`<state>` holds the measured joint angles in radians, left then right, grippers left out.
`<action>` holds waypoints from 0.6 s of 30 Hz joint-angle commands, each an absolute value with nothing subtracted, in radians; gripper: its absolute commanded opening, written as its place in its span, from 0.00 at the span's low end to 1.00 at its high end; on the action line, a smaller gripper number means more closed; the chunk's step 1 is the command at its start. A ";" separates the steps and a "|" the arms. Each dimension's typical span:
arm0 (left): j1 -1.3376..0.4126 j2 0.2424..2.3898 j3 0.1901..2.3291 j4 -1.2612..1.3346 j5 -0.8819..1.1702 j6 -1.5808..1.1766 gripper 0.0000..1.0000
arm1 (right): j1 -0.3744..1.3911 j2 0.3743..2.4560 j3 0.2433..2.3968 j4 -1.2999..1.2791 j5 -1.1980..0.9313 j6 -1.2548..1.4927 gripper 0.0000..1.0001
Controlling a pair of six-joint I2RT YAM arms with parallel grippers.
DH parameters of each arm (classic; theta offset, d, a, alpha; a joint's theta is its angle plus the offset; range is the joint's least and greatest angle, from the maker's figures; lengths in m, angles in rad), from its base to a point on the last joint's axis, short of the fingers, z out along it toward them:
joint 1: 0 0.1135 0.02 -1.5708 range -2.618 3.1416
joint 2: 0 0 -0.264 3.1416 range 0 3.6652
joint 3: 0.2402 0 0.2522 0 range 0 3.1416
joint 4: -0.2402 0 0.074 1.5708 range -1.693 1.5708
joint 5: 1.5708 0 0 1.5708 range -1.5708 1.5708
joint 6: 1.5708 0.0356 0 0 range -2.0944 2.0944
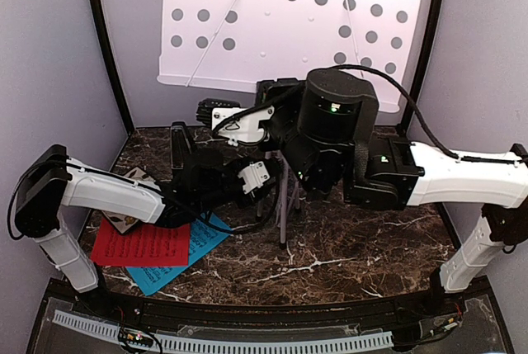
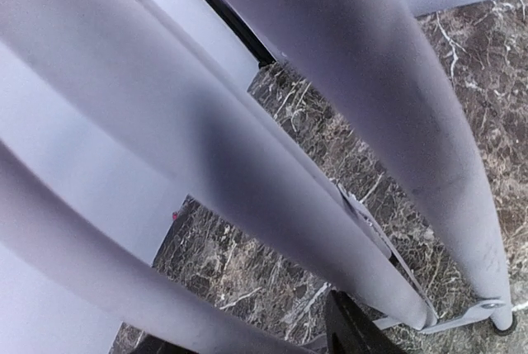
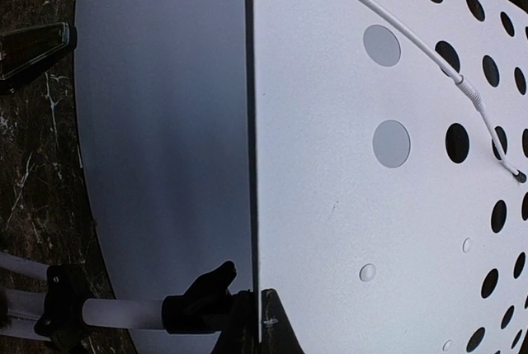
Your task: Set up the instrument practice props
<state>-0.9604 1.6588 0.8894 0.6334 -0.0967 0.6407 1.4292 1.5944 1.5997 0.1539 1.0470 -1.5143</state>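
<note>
Two arms bend inward; right gripper (image 3: pixel 257 326) clamps music stand (image 1: pixel 289 24), left gripper (image 1: pixel 266 182) state unclear

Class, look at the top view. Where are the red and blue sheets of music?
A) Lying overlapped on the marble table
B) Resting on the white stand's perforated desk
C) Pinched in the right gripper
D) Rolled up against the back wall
A: the red sheet and the blue sheet lie flat and overlapped on the marble table, and the music stand carries no paper.
</note>
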 commanded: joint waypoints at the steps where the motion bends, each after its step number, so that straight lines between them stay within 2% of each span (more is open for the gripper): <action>1: -0.971 1.614 0.924 0.610 -0.057 0.542 0.53 | 1.443 1.543 1.624 0.370 1.009 -1.512 0.03; 4: -0.974 1.630 0.945 0.597 -0.068 0.541 0.50 | 1.444 1.545 1.623 0.371 1.011 -1.514 0.03; 10: -0.974 1.646 0.964 0.581 -0.110 0.529 0.37 | 1.453 1.546 1.617 0.392 1.015 -1.529 0.05; 18: -0.979 1.640 0.965 0.549 -0.116 0.492 0.24 | 1.468 1.559 1.609 0.481 1.009 -1.581 0.14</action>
<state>-0.9642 1.6508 0.9421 0.5770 -0.1169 0.4973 1.4437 1.5944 1.5787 0.2401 1.0523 -1.5578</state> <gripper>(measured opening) 0.260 0.113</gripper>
